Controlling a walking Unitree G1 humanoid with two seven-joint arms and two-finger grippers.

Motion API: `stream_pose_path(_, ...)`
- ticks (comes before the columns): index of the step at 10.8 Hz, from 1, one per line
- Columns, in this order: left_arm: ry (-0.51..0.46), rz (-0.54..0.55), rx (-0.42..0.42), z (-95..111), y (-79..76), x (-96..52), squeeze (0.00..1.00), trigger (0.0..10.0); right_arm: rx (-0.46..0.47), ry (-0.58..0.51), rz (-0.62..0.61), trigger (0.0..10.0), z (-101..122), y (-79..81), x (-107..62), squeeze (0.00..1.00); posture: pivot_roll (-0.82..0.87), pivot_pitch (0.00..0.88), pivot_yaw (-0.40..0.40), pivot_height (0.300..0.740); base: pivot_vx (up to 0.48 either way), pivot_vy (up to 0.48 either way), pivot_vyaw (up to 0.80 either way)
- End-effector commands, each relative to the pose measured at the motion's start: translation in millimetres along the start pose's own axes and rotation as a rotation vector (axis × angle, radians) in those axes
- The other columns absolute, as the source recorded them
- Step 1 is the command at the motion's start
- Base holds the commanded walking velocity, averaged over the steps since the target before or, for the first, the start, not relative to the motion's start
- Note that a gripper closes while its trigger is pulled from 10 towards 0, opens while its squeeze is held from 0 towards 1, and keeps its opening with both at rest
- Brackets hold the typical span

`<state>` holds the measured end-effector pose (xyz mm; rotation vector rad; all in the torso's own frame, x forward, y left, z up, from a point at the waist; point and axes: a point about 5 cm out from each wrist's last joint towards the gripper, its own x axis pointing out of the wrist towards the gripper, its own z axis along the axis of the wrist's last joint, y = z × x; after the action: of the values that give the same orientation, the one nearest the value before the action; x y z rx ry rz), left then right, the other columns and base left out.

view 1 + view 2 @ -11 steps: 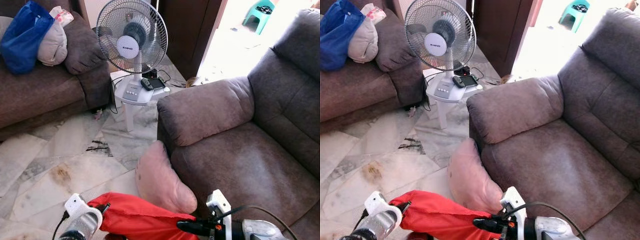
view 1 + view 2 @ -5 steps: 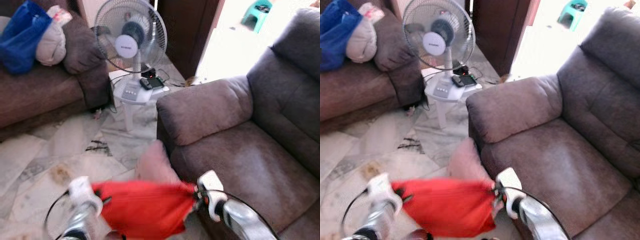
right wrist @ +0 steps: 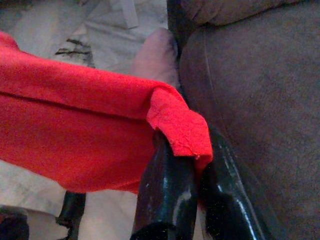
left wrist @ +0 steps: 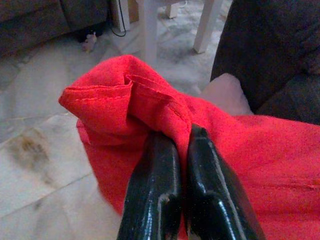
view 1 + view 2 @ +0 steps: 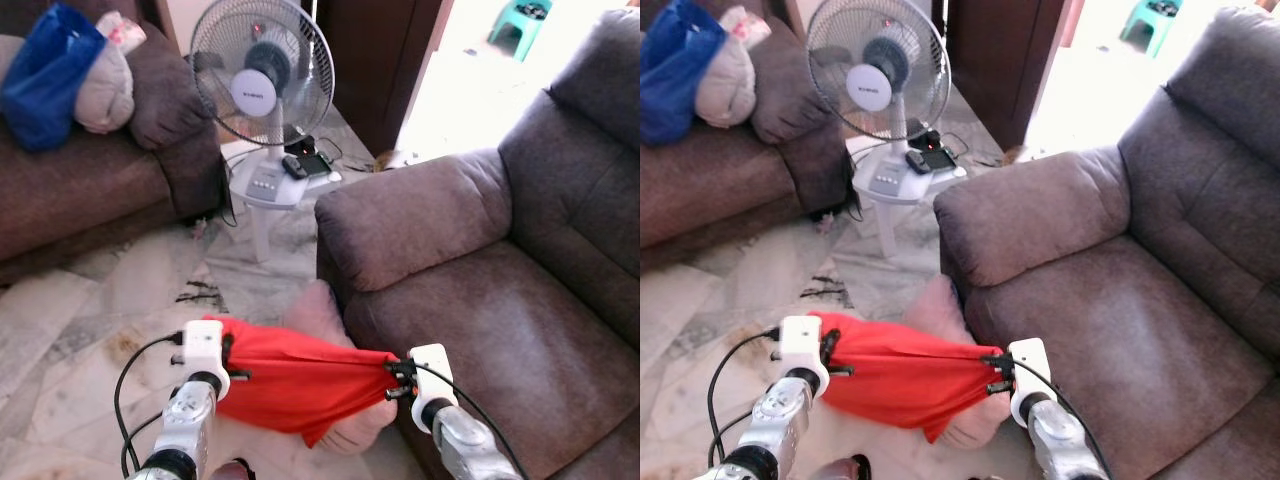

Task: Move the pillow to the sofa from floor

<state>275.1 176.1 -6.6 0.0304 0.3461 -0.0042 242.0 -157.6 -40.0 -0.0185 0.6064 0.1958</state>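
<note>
A red fabric pillow cover (image 5: 285, 385) hangs stretched between my two grippers, just above the floor. My left gripper (image 5: 228, 358) is shut on its left corner, with the fingers (image 4: 155, 170) pinching a fold. On the right corner my right gripper (image 5: 392, 380) is shut as well, and fabric drapes over its fingertips (image 3: 170, 155). Behind the red cloth a pink pillow (image 5: 318, 308) stands on the marble floor, leaning against the front of the brown sofa (image 5: 500, 330). The cloth hides the pillow's middle.
A white standing fan (image 5: 262, 72) on a small white stand (image 5: 268, 186) with remotes is ahead. A second brown sofa (image 5: 90, 190) at left carries a blue bag (image 5: 45, 75) and a beige bundle (image 5: 105, 92). The sofa armrest (image 5: 415, 215) juts forward.
The left gripper has risen, the right has come down, and both have moved forward, pulling the red cloth taut in front of the pink pillow. The right gripper has swung from pointing left to pointing ahead.
</note>
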Motion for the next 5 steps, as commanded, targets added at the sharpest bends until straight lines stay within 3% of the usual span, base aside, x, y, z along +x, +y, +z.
stream_pose_path(1, -0.020, 0.126, 0.034, -1, 29.7, -6.0, 0.00, 10.0, 0.072, 0.033, -0.170, 10.0, -13, -28.7, -8.9, 0.00, 0.05, 0.046, -0.065, 0.740, 0.000, 0.000, 0.00)
stream_pose_path(3, 0.018, 0.190, -0.009, -14, 39.0, -14.5, 0.00, 10.0, 0.105, 0.029, -0.187, 10.0, -14, -26.6, -7.5, 0.00, 0.06, 0.030, -0.063, 0.740, 0.000, 0.000, 0.00)
stream_pose_path(5, 0.049, 0.223, 0.016, -21, 45.8, -19.5, 0.00, 10.0, 0.146, -0.007, -0.186, 10.0, -9, -23.8, -5.6, 0.00, 0.06, 0.000, -0.062, 0.740, 0.000, 0.000, 0.00)
